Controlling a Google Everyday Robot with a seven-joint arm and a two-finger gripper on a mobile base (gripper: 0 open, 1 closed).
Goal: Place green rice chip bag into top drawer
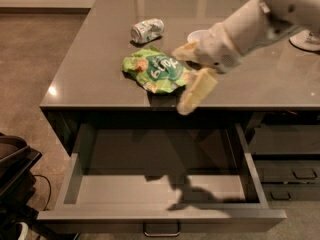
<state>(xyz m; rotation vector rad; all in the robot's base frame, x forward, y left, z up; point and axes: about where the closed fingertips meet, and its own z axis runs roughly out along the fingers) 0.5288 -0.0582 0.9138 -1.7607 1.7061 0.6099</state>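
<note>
The green rice chip bag [156, 72] lies crinkled on the grey counter [90, 79], near its front edge. My gripper [179, 81] hangs just right of the bag, above the counter's front edge, with its two tan fingers spread open and nothing between them. One finger [184, 52] is behind the bag's right end and the other finger [197, 91] points down in front of it. The top drawer [75, 176] is pulled out wide below the counter and its light grey inside holds nothing. Its metal bar handle [161, 230] shows at the bottom.
A crushed green-and-white can [147, 30] lies behind the bag. A white bowl [196, 35] is mostly hidden behind my arm. Narrower dark drawers with handles [292, 174] are at the right. A black object [15, 184] stands on the floor at the left.
</note>
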